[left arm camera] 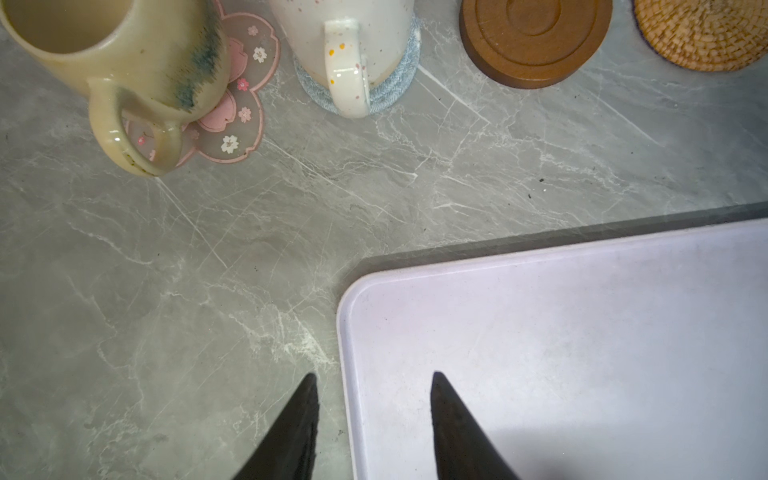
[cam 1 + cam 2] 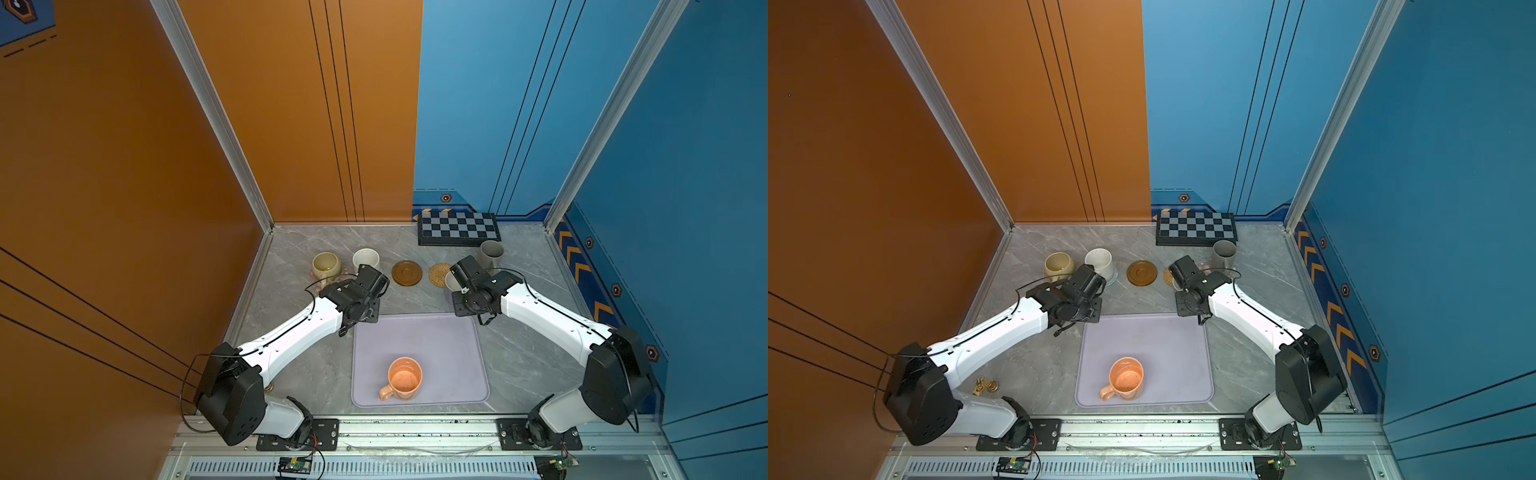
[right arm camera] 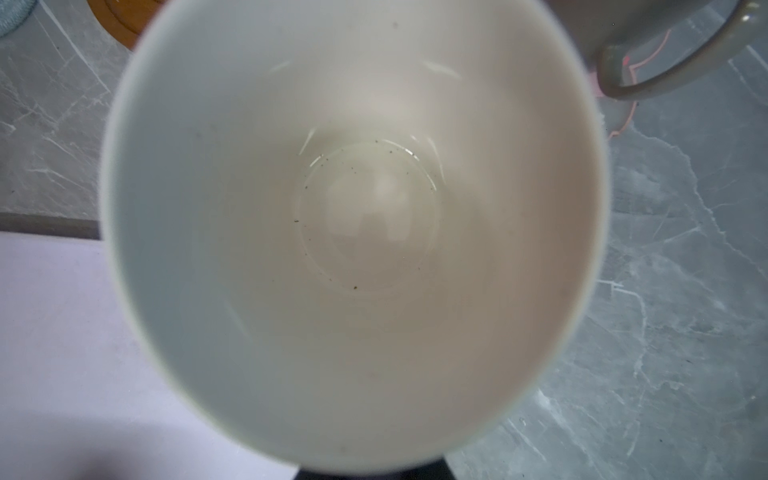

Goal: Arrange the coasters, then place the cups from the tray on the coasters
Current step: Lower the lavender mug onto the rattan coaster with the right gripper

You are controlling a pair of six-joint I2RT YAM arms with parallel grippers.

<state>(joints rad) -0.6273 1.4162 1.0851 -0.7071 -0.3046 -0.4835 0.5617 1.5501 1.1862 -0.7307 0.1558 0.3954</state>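
White-lined ceramic cup [image 3: 353, 216] gripped by closed right jaws; left jaws held open, empty. Five cups [image 2: 405, 376], five coasters [image 2: 407, 273] counted.

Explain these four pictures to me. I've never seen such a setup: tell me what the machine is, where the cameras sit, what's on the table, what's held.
The machine is a robot: a left arm and a right arm fixed at the near edge of a grey table. Two pictures come from two cameras overhead; the other two come from cameras on the two wrists. A beige cup stands on a pink flower coaster, a speckled cup on a blue-grey coaster. A wooden coaster is bare, with a woven coaster beside it. A grey cup and a checkerboard stand further back, and an orange cup sits on the tray. The left gripper is open and empty. The right gripper is shut on a pale cup, which fills its wrist view.
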